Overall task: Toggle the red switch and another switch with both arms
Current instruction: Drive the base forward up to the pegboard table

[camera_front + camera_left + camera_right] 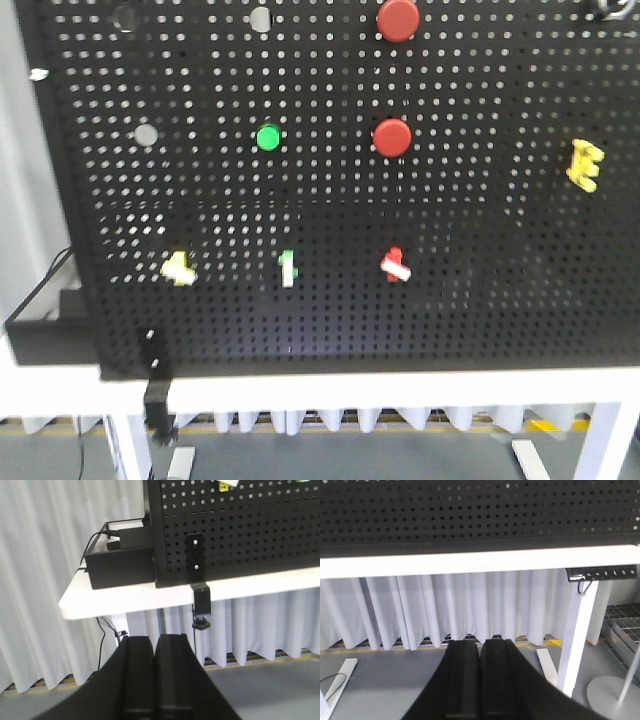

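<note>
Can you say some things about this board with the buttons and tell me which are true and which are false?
1. The red switch is to the right of the green-and-white switch. True.
2. The left gripper is touching the yellow switch. False: it is away from the board, touching nothing. The yellow switch is alone.
3. The board has two big round red buttons. True.
4. The right gripper is wide open. False: its fingers are shut together, holding nothing.
5. The round green button is lower than the yellow switch. False: it is higher up.
</note>
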Motion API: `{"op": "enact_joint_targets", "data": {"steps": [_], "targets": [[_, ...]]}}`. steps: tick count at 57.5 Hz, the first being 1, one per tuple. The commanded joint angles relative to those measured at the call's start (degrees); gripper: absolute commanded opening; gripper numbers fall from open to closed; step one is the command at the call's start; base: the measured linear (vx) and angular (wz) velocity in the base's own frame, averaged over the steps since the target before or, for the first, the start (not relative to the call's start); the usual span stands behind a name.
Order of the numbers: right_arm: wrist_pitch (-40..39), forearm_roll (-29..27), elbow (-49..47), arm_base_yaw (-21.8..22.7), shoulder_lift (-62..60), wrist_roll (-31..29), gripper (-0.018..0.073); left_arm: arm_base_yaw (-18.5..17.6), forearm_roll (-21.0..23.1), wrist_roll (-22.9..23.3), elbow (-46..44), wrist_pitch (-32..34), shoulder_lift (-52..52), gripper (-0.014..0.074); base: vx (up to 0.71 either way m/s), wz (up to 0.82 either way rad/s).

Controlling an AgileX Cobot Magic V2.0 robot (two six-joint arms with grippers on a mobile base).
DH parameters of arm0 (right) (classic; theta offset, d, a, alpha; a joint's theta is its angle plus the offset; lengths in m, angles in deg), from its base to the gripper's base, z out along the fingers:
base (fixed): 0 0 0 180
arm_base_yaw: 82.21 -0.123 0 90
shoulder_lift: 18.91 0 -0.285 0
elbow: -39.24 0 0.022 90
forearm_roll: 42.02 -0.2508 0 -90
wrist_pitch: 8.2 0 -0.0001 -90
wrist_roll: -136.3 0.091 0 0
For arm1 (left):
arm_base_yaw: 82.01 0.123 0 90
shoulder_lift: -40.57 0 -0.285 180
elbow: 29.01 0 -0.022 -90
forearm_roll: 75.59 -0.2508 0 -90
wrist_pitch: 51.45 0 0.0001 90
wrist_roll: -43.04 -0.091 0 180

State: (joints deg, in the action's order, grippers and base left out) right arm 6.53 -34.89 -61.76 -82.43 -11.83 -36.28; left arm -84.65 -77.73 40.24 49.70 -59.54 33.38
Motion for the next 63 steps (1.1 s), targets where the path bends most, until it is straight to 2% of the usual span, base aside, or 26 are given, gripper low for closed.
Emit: {"op": "enact_joint_targets", "data": {"steps": [1, 24, 52, 58, 63], "targets": [[-4.9, 0.5, 0.3, 0.3, -0.6, -0.3, -0.0006, 0.1, 0.4, 0.2, 0.8, 4.6, 0.5, 0.0003, 0.27, -0.02], [-4.9, 0.5, 0.3, 0.3, -0.6, -0.3, -0.0006, 0.1, 0.4, 0.2, 0.8, 4.6, 0.5, 0.0003, 0.19, -0.01], [-4.9, 0.5, 0.3, 0.3, -0.6, -0.3, -0.0006, 0.1, 0.4, 0.2, 0.8, 4.6, 0.5, 0.0003, 0.05, 0.0], [-5.2, 6.7, 0.3, 0.3, -0.6, -4.7, -0.0006, 0.1, 0.4, 0.2, 0.8, 4.6, 0.5, 0.0003, 0.0, 0.0], [-5.8, 7.8, 0.3, 0.3, -0.6, -4.2, -0.0006, 0.1, 0.4, 0.2, 0.8, 4.6, 0.5, 0.0003, 0.0, 0.0]]}}
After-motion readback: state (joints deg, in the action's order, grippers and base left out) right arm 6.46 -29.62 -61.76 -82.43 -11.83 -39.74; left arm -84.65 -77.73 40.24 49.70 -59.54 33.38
